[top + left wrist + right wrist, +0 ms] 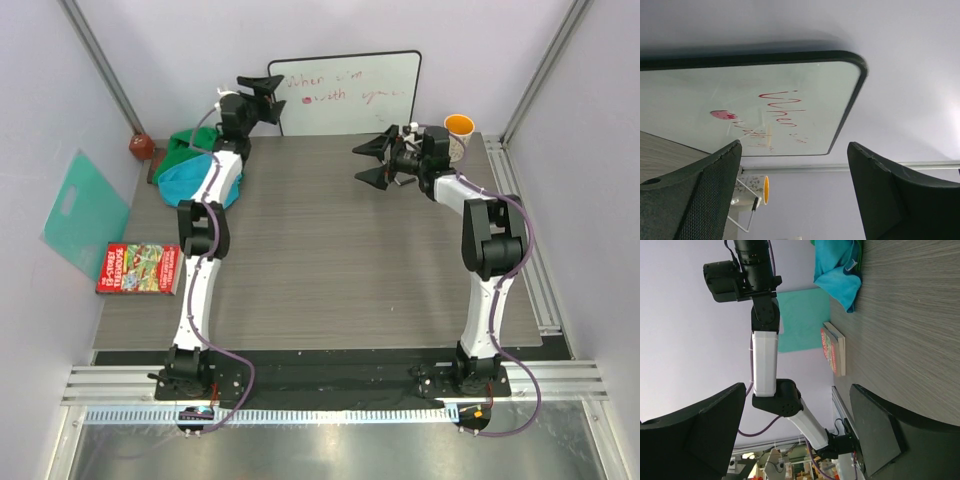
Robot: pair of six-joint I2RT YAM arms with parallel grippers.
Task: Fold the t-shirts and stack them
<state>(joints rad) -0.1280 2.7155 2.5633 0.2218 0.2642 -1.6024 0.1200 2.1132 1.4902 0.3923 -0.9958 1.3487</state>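
T-shirts: a soft turquoise-blue t-shirt [185,185] and a darker green t-shirt [190,143], both bunched in one crumpled heap at the far left corner of the grey wood-grain worktop [330,260]. The green one lies toward the back and the turquoise one toward the front, and they touch. In the top view my left arm crosses over the heap and hides part of it. Neither shirt is spread flat, I see no fold, and there is no stack. My judgement: the task is at its very start, with nothing done. Each shirt has yet to be pulled out, flattened, folded and laid one on the other.

My left claw [268,98] has its jaws wide apart with nothing between them. It is raised by the white dry-erase board with red writing [345,92], and its wrist view shows board, wall and a white mug through the gap. My right claw [366,164] is also spread wide and empty. It is up over the far right of the worktop, pointing left and well apart from the heap, and its wrist view catches the turquoise cloth at the far end.

Not task items: a white mug with orange inside [459,130] sits at the far right corner, a red picture book [140,268] lies at the left edge, and a mint-teal plastic sheet [85,210] leans on the left wall.
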